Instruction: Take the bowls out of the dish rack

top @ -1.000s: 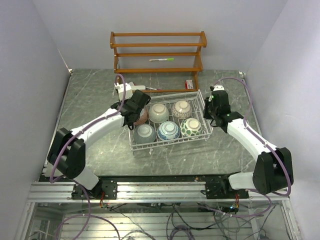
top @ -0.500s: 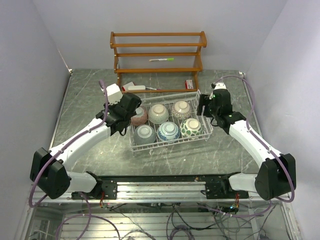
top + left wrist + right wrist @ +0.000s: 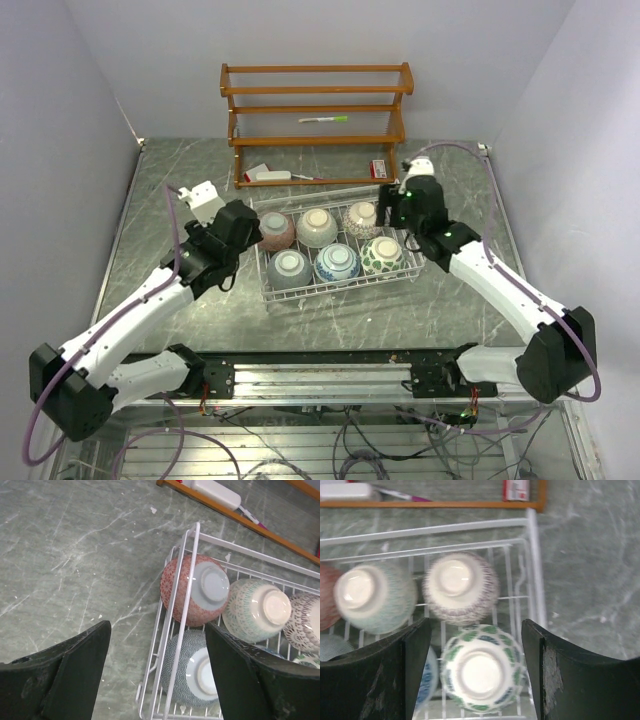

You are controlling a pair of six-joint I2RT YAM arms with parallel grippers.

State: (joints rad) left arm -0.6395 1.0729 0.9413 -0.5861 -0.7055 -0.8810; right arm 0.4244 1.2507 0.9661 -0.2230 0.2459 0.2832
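Note:
The white wire dish rack [image 3: 340, 291] holds several upturned bowls. In the back row are a pink one [image 3: 275, 230], a pale teal one [image 3: 318, 226] and a purple-patterned one [image 3: 362, 217]. In front are a grey-blue one [image 3: 291, 268], a blue-and-white one [image 3: 337, 262] and a green-and-white one [image 3: 382, 254]. My left gripper [image 3: 157, 680] is open, straddling the rack's left rim [image 3: 187, 580] above the grey-blue bowl [image 3: 187, 675], next to the pink bowl [image 3: 175, 590]. My right gripper [image 3: 477, 675] is open above the green-and-white bowl [image 3: 480, 670], holding nothing.
A brown wooden three-tier shelf [image 3: 315, 110] stands behind the rack, with a green pen [image 3: 323, 119] on it. A white object [image 3: 265, 176] and a red box [image 3: 378, 169] lie at its foot. Walls close in on both sides.
Both grippers have gone from shut to open. The left arm has drawn back to the rack's left edge. The right gripper has swung inward over the rack's right end.

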